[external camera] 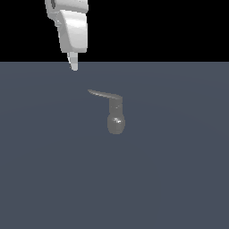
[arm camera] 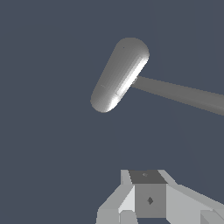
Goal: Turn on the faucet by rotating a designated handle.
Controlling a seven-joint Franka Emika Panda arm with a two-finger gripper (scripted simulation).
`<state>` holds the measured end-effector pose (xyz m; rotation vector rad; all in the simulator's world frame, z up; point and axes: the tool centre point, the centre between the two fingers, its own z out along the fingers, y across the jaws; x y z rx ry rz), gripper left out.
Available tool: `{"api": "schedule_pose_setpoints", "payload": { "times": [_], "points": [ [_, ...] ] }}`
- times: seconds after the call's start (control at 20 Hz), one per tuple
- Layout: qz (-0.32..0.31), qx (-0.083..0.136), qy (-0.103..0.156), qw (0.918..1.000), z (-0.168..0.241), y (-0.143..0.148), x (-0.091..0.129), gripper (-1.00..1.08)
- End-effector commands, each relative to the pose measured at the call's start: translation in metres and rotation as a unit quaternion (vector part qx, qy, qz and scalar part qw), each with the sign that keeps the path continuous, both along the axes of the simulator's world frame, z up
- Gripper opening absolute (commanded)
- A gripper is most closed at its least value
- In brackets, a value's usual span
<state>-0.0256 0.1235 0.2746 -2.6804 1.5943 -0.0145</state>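
The faucet [external camera: 116,121] is a small dull grey fixture standing on the flat floor, with a rounded bulb body and a short neck. Its handle [external camera: 103,94] is a thin flat lever sticking out from the neck's top toward the exterior view's left. My gripper [external camera: 74,64] hangs above and beyond the handle's free end, apart from it, its fingers tapering to a single tip with nothing between them. In the wrist view the faucet [arm camera: 119,75] appears from above with the handle [arm camera: 183,94] running out sideways; my gripper [arm camera: 147,183] is well away from both.
The grey-blue floor [external camera: 179,179] spreads all around the faucet with no other objects on it. The white arm [external camera: 71,27] comes down from the top at the exterior view's left.
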Motion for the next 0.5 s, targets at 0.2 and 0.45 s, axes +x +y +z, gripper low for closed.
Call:
{"api": "schedule_pose_setpoints", "payload": {
  "times": [0.2,0.45],
  "points": [
    [-0.068,-0.002,0.003,0.9977,-0.028,-0.006,0.033,-1.0],
    [-0.126,-0.003,0.005,0.992,-0.051,-0.014,0.059,-1.0]
  ]
}}
